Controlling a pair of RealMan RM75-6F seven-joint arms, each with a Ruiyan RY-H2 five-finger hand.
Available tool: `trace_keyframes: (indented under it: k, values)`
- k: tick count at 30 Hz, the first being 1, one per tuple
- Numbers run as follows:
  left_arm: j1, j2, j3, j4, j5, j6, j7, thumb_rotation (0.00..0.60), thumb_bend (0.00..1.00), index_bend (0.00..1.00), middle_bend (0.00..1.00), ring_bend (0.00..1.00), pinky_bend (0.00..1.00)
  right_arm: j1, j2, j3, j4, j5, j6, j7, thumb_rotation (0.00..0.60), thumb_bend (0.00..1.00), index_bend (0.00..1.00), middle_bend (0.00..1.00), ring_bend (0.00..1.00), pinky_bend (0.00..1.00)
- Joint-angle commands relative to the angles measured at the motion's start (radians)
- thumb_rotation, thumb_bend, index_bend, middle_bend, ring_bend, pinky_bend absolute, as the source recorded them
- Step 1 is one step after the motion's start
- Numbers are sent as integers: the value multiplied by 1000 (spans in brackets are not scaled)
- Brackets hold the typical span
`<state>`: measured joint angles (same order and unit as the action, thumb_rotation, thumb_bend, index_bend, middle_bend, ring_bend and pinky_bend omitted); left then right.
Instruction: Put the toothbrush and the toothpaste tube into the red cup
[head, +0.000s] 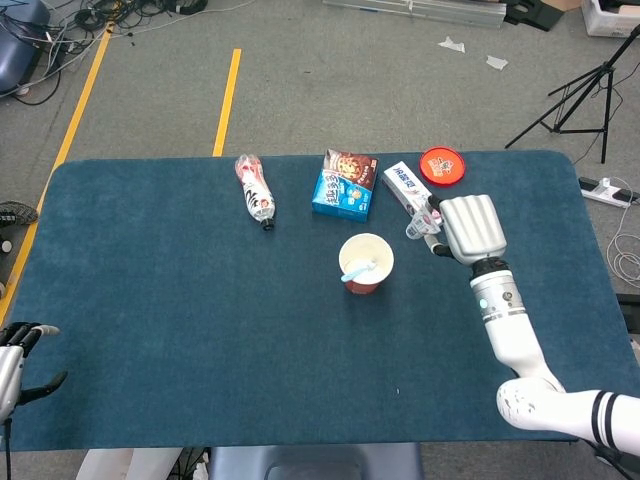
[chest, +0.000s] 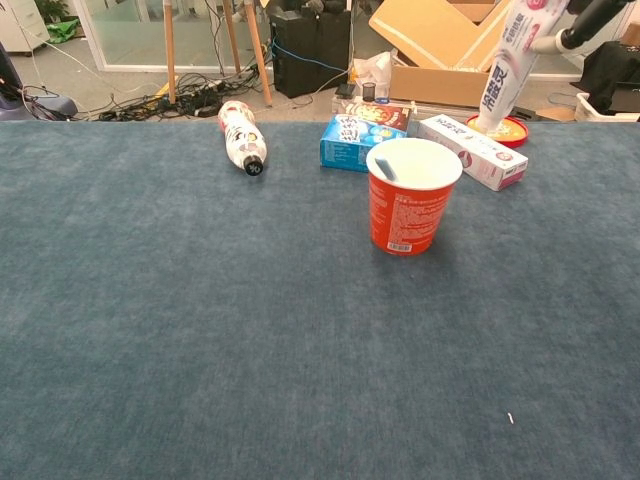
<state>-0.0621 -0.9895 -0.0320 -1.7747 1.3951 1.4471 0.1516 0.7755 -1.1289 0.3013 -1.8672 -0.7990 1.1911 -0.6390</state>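
Observation:
The red cup (head: 365, 264) (chest: 411, 196) stands upright near the table's middle, with the light blue toothbrush (head: 356, 271) (chest: 385, 167) leaning inside it. My right hand (head: 468, 228) (chest: 588, 19) holds the white toothpaste tube (chest: 510, 56) (head: 421, 222) in the air, cap end down, to the right of the cup and above its rim height. The tube hangs clear of the cup. My left hand (head: 12, 356) rests at the table's front left corner, far from everything, fingers apart and holding nothing.
A toothpaste box (head: 413, 193) (chest: 472, 150) lies behind the cup on the right, a blue snack box (head: 344, 184) (chest: 363, 135) behind it, a bottle (head: 254, 189) (chest: 241, 135) on its side further left. A red lid (head: 442, 164) sits at the back right edge.

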Motion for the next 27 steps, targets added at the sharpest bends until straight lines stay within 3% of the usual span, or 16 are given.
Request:
trace_keyframes:
  k: [1,27]
  values:
    - [0,-1,0,0,0,-1,1,600,171,315,315,213,276,3,7,4,-16,-1,6,0,600,347,739,1000,1000,1000]
    - [7,12,0,-7,10,13,-17,600,171,316,316,213,276,66,-73,-18,-42,-7,-10,-16,600,347,740,1000,1000,1000]
